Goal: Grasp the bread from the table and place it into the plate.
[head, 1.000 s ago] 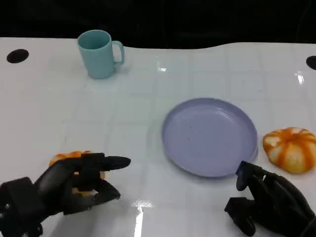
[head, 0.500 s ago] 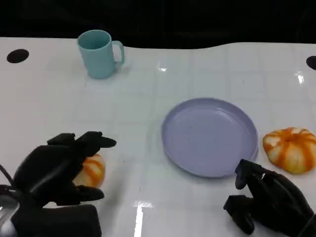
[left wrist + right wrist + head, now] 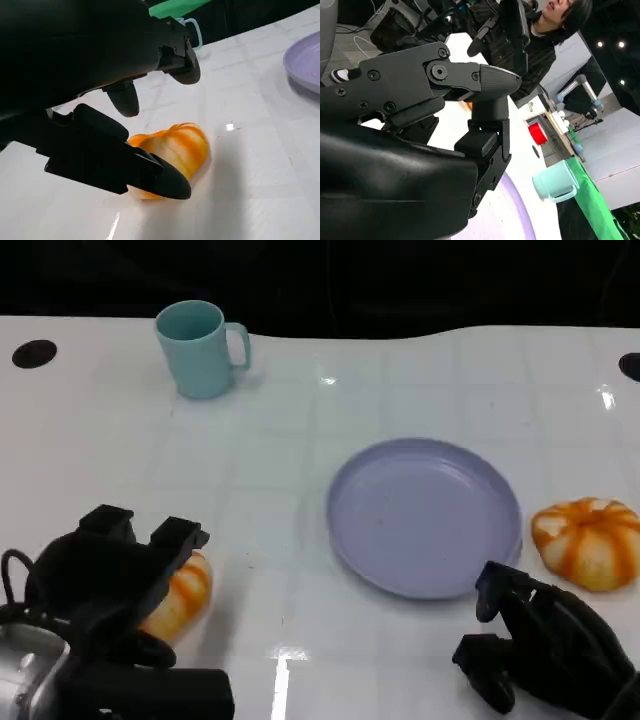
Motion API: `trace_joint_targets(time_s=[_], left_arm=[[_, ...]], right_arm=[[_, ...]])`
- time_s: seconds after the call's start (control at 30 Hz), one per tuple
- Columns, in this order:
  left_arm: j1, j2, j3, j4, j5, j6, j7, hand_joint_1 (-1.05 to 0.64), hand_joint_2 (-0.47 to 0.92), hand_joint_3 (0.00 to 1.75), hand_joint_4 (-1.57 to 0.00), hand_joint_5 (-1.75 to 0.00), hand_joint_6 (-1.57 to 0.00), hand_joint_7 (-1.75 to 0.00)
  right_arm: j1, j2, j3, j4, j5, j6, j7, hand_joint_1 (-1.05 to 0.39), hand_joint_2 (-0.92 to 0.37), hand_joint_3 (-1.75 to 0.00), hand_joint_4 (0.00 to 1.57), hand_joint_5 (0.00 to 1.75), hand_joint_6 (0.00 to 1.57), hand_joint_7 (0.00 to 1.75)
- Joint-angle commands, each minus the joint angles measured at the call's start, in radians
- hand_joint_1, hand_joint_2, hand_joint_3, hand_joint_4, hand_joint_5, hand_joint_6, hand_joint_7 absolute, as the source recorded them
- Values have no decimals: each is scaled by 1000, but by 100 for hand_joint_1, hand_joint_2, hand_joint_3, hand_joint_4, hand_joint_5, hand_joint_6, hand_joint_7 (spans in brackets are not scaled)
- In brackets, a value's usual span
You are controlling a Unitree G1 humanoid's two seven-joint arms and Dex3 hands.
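An orange-striped bread [image 3: 182,592] lies on the white table near the front left. My left hand [image 3: 105,580] arches over its left side. In the left wrist view the bread [image 3: 176,149] sits between the spread fingers [image 3: 177,65] above and the thumb [image 3: 150,176] at its near side, and nothing grips it. The purple plate [image 3: 425,515] stands bare at centre right, and its rim shows in the left wrist view [image 3: 306,66]. My right hand [image 3: 545,652] rests near the front edge below the plate, holding nothing, fingers loosely bent [image 3: 490,80].
A second orange-striped bread [image 3: 590,543] lies just right of the plate. A teal mug [image 3: 200,348] stands at the back left. Dark holes [image 3: 34,353] mark the table's far corners. A person [image 3: 540,30] sits beyond the table in the right wrist view.
My left hand has turned from lying flat in front of the bread to arching over it, drawing toward the near edge. More of the bread now shows. The right hand has stayed put.
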Motion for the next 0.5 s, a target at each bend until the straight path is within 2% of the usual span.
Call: trace_joint_targets(time_s=[0.03,0.3,0.5], left_arm=[[-41,6,-35,86,53,33,62,-80,84,0,0,-126,0,-58],[-143,-3,-91,333,10,16,194,-71,82,0,0,-129,0,-61],[-232,-3,-143,529,-24,-17,278,-72,83,0,0,-128,0,-61]], right_arm=[[7,-8,-1,-10,-6,-16,-5,-61,-92,-48,114,175,94,174],[8,-7,-3,-21,-3,5,-18,-61,-92,-48,114,175,94,174],[11,-5,0,-19,-16,-22,-20,-60,-92,-48,114,175,94,175]])
